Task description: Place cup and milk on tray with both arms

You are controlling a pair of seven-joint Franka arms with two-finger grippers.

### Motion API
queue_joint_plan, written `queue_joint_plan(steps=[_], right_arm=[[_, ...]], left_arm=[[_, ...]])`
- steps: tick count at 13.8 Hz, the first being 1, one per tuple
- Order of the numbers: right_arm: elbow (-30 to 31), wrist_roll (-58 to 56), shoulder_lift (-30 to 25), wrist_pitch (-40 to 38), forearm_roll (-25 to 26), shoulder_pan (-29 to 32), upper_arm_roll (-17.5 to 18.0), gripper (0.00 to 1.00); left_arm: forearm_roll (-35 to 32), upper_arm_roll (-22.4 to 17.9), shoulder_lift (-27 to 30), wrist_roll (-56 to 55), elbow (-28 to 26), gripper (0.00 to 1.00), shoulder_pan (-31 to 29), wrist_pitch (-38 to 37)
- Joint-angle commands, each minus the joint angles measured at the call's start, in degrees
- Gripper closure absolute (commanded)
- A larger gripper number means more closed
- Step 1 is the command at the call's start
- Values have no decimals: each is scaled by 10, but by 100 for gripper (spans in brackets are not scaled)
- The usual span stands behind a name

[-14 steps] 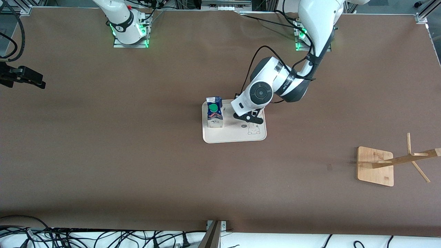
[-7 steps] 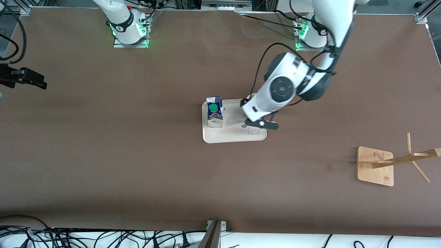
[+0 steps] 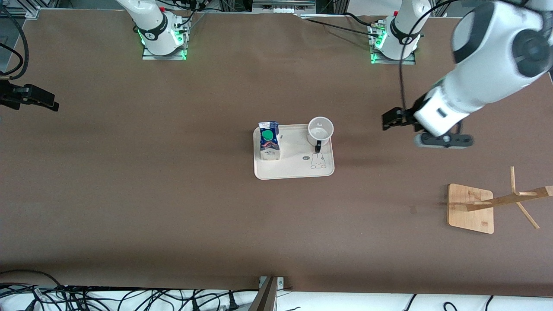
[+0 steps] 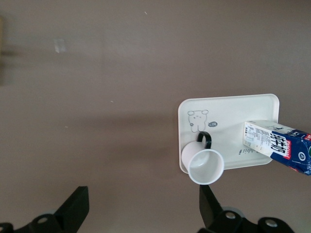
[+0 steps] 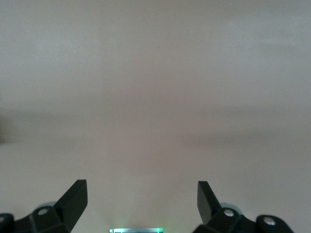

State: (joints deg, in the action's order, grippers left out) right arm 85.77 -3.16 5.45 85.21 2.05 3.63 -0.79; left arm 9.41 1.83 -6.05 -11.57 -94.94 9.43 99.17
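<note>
Cup [image 3: 320,129] and milk [image 3: 269,140] stand on the tray [image 3: 293,170], well apart from the left gripper [image 4: 141,206], spread wide and empty above bare tabletop [image 3: 173,207]; right gripper [image 5: 141,201] likewise, apparently.

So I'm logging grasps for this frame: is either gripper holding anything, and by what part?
Nothing is held. The left gripper is open over bare table, the right gripper open too. The cup and milk stand free on the tray.

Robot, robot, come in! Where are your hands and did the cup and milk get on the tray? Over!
Left gripper open, empty, over bare table. Right gripper open, waiting at the right arm's end. Cup and milk both upright on tray. Nothing in the way.
</note>
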Motion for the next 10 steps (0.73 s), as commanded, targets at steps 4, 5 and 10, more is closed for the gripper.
queue_joint_plan(steps=[4,5,10], right_arm=[[-3,-1,-3,-7,-11,4,-1,0],[-3,-1,-3,-7,-11,4,-1,0],[-3,-3,-2,-7,-12,5,-1,0]], left_arm=[[-80,-41,53,63,-26,0,-13,-16],[-80,-41,53,63,-26,0,-16,-16],[-80,-40,53,63,-26,0,-28,-19]])
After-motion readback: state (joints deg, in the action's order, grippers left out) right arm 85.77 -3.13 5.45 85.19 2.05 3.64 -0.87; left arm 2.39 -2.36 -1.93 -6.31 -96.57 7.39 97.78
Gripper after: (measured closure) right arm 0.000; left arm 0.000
